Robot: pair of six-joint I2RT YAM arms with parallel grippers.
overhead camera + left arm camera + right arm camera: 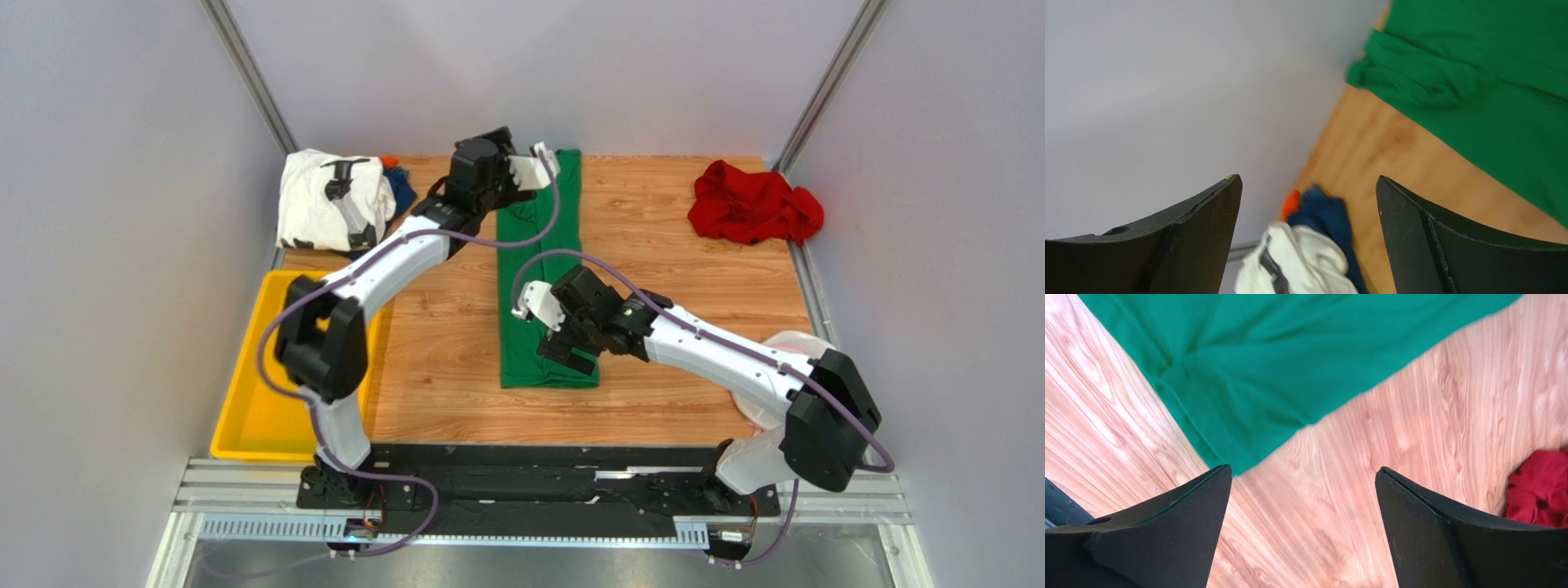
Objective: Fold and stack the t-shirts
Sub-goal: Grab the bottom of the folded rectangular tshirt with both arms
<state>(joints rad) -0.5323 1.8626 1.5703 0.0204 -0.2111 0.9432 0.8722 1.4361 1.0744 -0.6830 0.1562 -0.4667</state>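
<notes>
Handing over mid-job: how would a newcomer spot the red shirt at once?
On the wooden tabletop, go to the far right corner. The bright red cloth t-shirt lies there alone. Unlike the long flat green cloth t-shirt mid-table, it is a crumpled heap.

We see white shells and black joints on left arm point(395, 261) and right arm point(726, 353). Purple cables point(260, 349) run along both. Fingers point(1183, 248) matte black.

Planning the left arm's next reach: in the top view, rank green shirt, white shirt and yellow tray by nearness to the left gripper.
1. Green shirt, right by the left gripper.
2. White shirt, far left corner.
3. Yellow tray, near left side.
</notes>
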